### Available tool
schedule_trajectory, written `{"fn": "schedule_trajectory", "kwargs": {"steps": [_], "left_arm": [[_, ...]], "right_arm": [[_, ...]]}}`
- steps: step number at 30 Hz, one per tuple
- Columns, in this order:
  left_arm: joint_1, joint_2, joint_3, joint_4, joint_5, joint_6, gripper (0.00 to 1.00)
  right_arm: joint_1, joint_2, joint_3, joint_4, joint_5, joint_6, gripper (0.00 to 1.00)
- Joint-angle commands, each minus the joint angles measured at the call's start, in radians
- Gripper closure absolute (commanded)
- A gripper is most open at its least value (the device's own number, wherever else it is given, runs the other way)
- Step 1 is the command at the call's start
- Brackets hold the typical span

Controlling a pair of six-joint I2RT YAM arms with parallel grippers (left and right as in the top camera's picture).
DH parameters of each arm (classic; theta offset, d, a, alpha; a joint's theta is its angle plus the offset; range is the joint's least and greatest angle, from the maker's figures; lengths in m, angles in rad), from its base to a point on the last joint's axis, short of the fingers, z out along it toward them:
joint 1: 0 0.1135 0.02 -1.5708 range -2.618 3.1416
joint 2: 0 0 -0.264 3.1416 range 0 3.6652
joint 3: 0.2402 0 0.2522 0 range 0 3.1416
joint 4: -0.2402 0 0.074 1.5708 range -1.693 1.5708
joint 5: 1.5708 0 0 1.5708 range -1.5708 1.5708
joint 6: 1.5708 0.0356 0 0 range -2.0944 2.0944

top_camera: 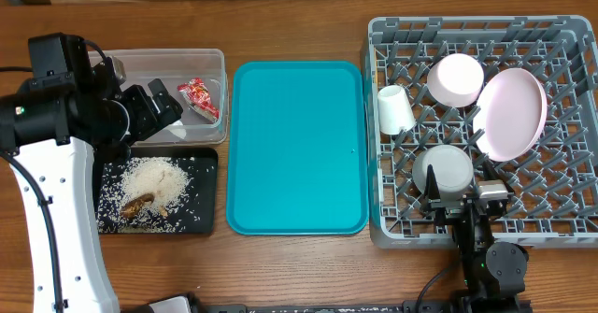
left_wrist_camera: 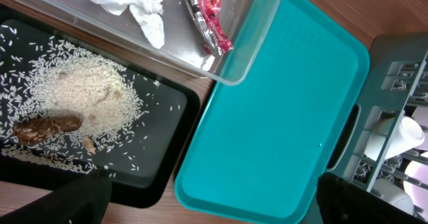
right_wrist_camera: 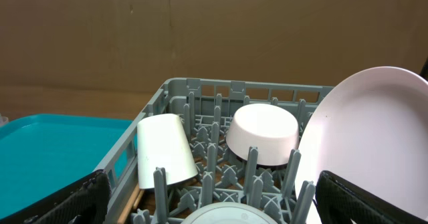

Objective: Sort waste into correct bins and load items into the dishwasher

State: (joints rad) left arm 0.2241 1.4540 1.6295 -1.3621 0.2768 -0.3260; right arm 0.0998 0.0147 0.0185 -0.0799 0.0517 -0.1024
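A clear tub (top_camera: 213, 68) holds a red wrapper (top_camera: 198, 96) and a crumpled white napkin (left_wrist_camera: 137, 3). Below it, a black tray (top_camera: 204, 201) carries loose rice (top_camera: 154, 180) and a brown scrap (top_camera: 138, 203). My left gripper (top_camera: 168, 109) hovers open over the seam between tub and tray, its fingers (left_wrist_camera: 80, 200) empty. The grey dish rack (top_camera: 561, 229) holds a cup (top_camera: 394, 109), a deep bowl (top_camera: 455, 78), a tilted plate (top_camera: 512, 114) and a small bowl (top_camera: 447, 170). My right gripper (top_camera: 462, 193) stands open just in front of the small bowl, holding nothing.
A bare teal serving tray (top_camera: 297, 145) lies between the bins and the rack. The left arm's white link (top_camera: 56, 229) runs down the table's left side. Upright pegs (right_wrist_camera: 253, 174) rise in front of the right gripper (right_wrist_camera: 214, 204).
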Motion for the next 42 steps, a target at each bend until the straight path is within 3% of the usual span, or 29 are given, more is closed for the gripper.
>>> {"fn": "schedule_trajectory", "kwargs": {"steps": [1, 9, 16, 22, 35, 42], "left_arm": [[-0.014, -0.084, 0.009, -0.006, 0.004, -0.003, 0.0], [-0.098, -0.318, -0.062, -0.014, 0.005, -0.003, 0.0], [-0.123, -0.574, -0.412, 0.084, 0.005, -0.003, 0.0], [-0.123, -0.764, -0.737, 0.364, 0.012, -0.004, 0.0], [-0.137, -1.024, -1.271, 1.205, 0.038, -0.004, 0.0], [-0.175, -1.13, -1.439, 1.394, 0.027, -0.003, 0.0]], "right_arm": [[0.006, -0.012, -0.011, 0.002, -0.005, -0.003, 0.0], [0.006, -0.012, -0.011, 0.002, -0.005, -0.003, 0.0], [0.006, -0.012, -0.011, 0.002, -0.005, -0.003, 0.0], [0.006, -0.012, -0.011, 0.002, -0.005, -0.003, 0.0], [0.006, -0.012, -0.011, 0.002, -0.005, -0.003, 0.0], [0.006, -0.012, -0.011, 0.002, -0.005, -0.003, 0.0]]}}
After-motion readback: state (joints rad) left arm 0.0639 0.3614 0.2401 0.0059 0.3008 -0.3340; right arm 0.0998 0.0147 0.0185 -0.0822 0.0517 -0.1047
